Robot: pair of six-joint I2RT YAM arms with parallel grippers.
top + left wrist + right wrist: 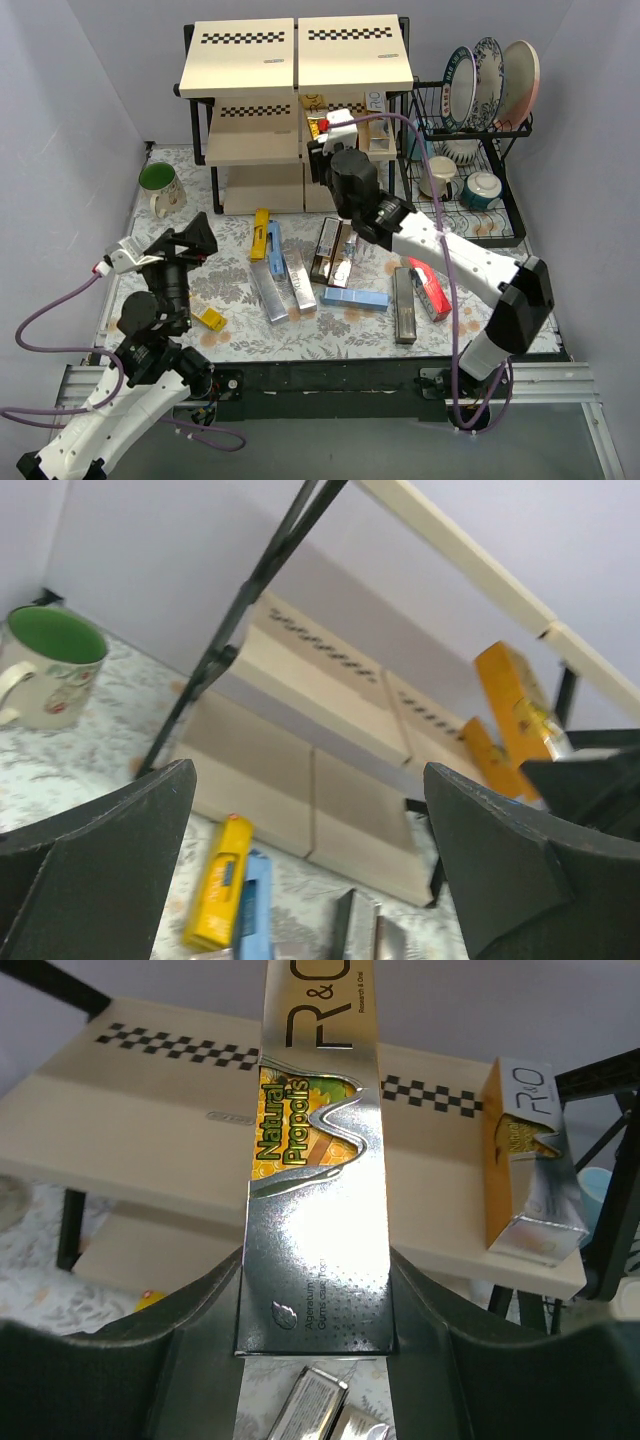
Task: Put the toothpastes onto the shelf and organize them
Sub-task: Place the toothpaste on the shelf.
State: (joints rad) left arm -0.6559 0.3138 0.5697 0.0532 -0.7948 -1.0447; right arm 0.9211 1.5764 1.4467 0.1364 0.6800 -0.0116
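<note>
A silver carton [316,1190] is gripped lengthwise by the right end effector [315,1300], aimed at the shelf [150,1100] just ahead; the left end effector [310,850] is seen open, empty.

A cream ceramic mug with a green inside [160,186] stands at the far left of the floral-patterned bench [330,335]. At the far right, a black wire dish rack [500,228] holds upright patterned plates [490,80] — two pale mugs [481,189] sit below them.
</note>
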